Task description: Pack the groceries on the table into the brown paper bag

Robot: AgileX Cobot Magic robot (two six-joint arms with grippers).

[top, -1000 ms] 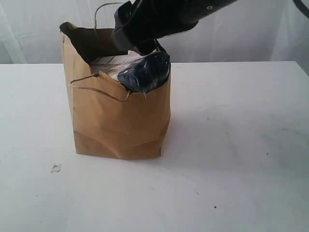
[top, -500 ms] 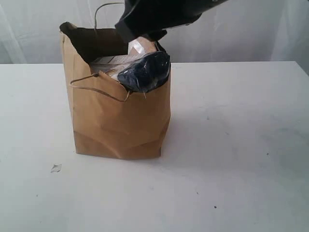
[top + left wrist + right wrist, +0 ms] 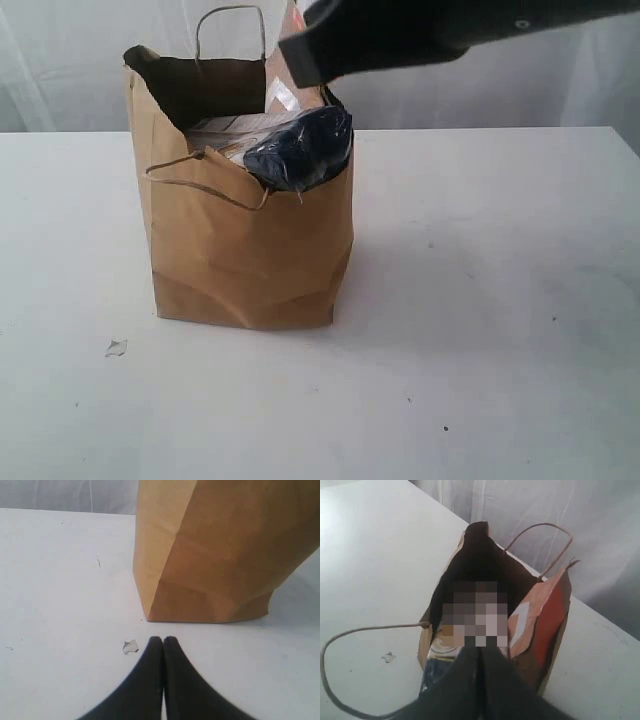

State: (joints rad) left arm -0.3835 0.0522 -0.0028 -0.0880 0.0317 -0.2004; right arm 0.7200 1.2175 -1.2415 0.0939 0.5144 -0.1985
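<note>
Upright brown paper bag [image 3: 245, 250] on table [image 3: 500, 300], groceries [image 3: 232, 130] inside; dark wrapped pack [image 3: 300, 148], maybe spaghetti, pokes over rim. Right gripper [image 3: 481, 652] pressed together, empty, above bag mouth; left gripper [image 3: 163, 642] together high over table, away from bag.

Lighting: bright, even and diffuse, with no hard glare. The white table [image 3: 500, 330] is close to washed out in the exterior view. Shadows: the brown paper bag [image 3: 245, 260] casts one soft, faint shadow onto the table on its right side; the bag's interior is dark and its detail is lost. The right arm [image 3: 430, 30] renders as a near-black silhouette with soft edges. Focus: the left gripper [image 3: 163, 641] and right gripper [image 3: 480, 652] are both blurred close to the lens. Defect: a pixelated block covers the bag's contents in the right wrist view.
</note>
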